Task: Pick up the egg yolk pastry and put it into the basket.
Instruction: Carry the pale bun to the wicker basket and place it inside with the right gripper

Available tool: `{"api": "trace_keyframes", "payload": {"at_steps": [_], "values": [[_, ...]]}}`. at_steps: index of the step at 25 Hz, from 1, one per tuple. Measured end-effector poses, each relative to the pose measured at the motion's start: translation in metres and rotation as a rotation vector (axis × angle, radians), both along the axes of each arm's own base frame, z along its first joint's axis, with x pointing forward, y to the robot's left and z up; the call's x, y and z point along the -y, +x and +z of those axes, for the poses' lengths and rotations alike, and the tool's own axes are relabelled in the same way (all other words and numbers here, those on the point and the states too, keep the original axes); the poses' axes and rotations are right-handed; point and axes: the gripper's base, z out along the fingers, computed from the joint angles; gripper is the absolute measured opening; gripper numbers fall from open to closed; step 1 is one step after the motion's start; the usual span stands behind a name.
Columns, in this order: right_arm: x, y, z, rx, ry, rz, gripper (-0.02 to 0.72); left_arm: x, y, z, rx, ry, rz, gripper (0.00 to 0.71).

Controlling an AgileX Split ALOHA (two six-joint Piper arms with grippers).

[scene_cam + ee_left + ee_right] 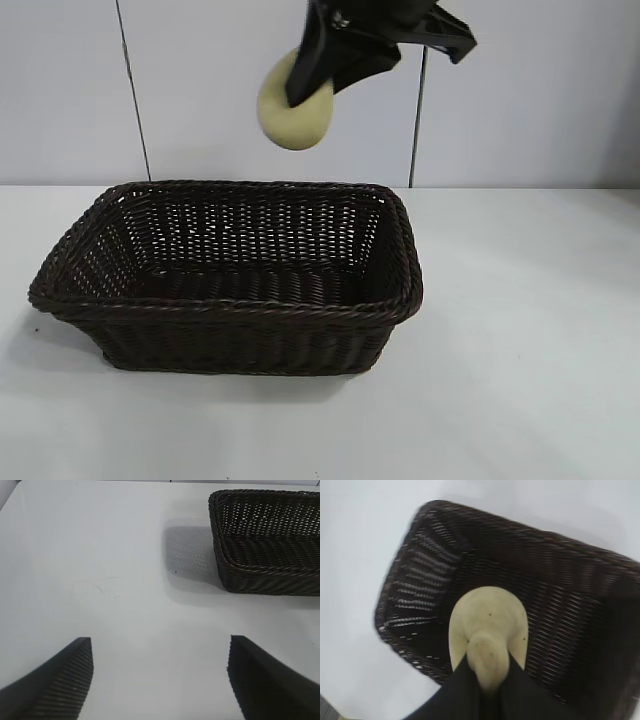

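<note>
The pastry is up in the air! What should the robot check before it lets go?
1. Pastry held by the right gripper: ok, the fingers pinch it and squash it a bit.
2. Pastry over the basket: ok, the right wrist view shows the basket's inside under it.
3. Basket upright with its opening up: ok.
4. Room inside the basket: ok, nothing shows in it.
5. Left gripper out of the way: ok, it is open over the bare table, beside the basket.
6. Pastry low enough to drop softly: not ok, it hangs well above the rim, so moving lower first seems wiser.
</note>
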Motion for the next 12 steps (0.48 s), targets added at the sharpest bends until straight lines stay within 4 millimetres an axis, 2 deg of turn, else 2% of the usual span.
{"api": "trace_keyframes", "payload": {"at_steps": [3,6,12], "values": [[-0.009,-0.003,0.0,0.024,0.016,0.017,0.024,0.0,0.0,0.0,0.0,0.0,0.0,0.542],[-0.013,0.001,-0.01,0.013,0.0,0.018,0.024,0.0,0.0,0.0,0.0,0.0,0.0,0.542],[-0.026,0.022,-0.063,-0.032,-0.094,0.02,0.024,0.0,0.0,0.0,0.0,0.0,0.0,0.542]]}}
